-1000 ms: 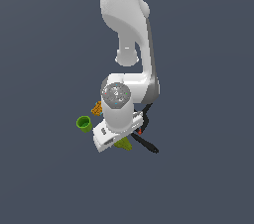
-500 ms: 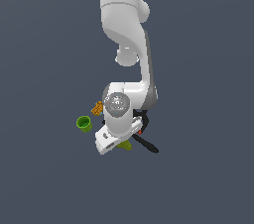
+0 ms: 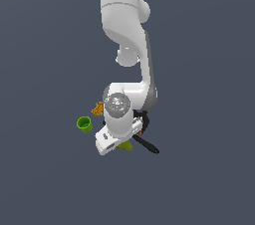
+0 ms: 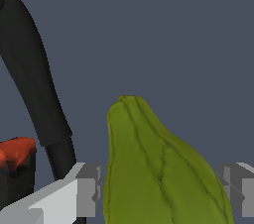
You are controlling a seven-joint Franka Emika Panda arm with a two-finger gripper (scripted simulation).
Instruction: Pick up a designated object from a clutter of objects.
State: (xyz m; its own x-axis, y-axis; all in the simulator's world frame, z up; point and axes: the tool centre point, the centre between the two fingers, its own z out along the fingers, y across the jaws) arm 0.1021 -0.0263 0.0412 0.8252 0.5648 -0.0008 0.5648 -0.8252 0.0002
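Both claw [image 4: 161,191] fingers flank the pear [image 4: 158,168], gaps either side.

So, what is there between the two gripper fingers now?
In the wrist view, the pear fills most of the space between the gripper's two fingers. Narrow gaps remain at both sides; nothing else lies there.

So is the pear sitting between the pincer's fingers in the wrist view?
Yes, the pear lies between the two grey fingers of the pincer, one on each side of it.
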